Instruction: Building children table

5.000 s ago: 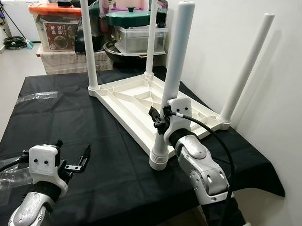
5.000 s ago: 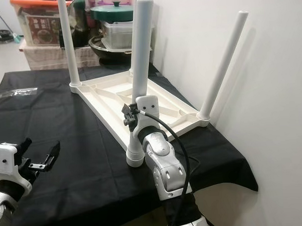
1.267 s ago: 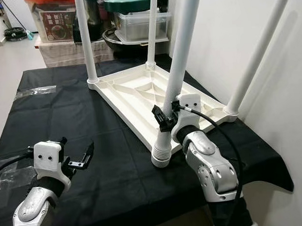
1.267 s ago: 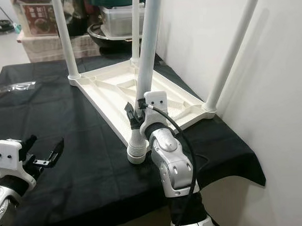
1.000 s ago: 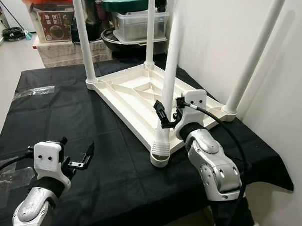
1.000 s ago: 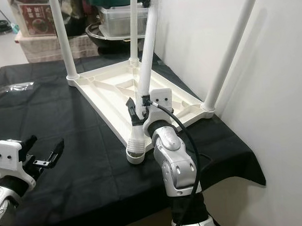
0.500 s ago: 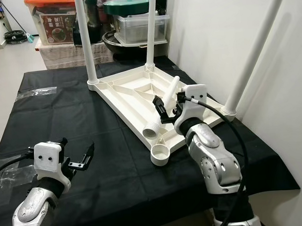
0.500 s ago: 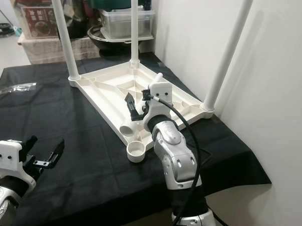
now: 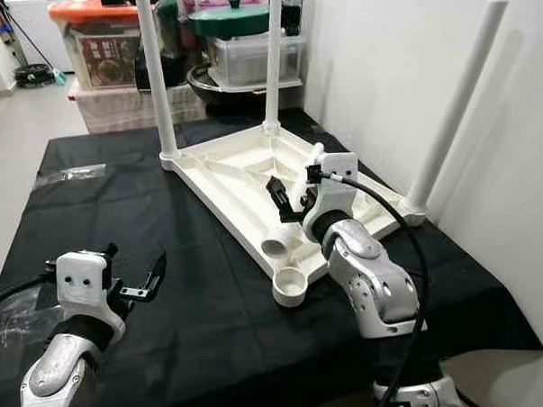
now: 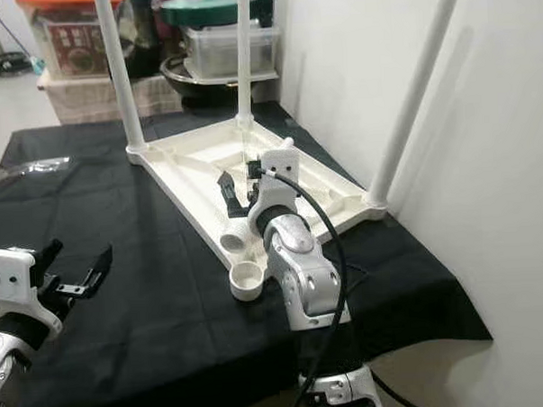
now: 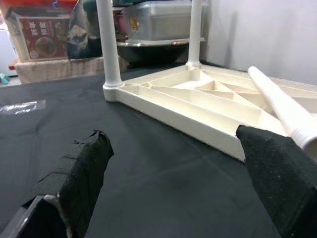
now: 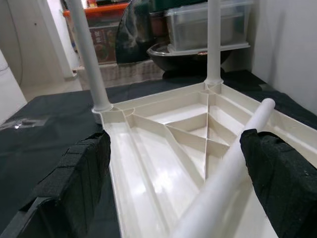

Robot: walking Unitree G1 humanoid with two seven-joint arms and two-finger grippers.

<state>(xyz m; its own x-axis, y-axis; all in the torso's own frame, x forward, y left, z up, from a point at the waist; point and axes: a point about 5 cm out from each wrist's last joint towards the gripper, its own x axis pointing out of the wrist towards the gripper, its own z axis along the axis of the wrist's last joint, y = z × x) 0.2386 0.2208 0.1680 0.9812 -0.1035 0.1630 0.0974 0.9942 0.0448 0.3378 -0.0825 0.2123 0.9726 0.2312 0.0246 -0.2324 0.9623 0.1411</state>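
The left hand (image 9: 131, 282) hovers low over the black-draped surface (image 9: 194, 288), on the near side of the upturned white tabletop (image 9: 243, 173) and well apart from it, its two black fingers spread wide with nothing between them. The arm behind it reaches forward, roughly level with the cloth.

The tabletop lies underside up, ribs showing, with an empty round leg socket (image 9: 290, 286) at its nearest corner. Just beyond that socket a loose white leg (image 9: 295, 222) lies across the ribbed tray, its hollow end pointing toward the socket. The right hand (image 9: 289, 198) sits over the tabletop at this leg; its fingers stand wide apart on either side of it, and I cannot tell whether they touch it. The right arm reaches forward, roughly level, from the near edge of the surface.

Three more legs (image 9: 155, 78) stand upright at the other corners. Behind the tabletop, off the surface, are a clear storage box (image 9: 94, 51) with an orange lid, its contents unclear, and a lidded grey tub (image 9: 252, 58) under a green pot lid (image 9: 232, 18).
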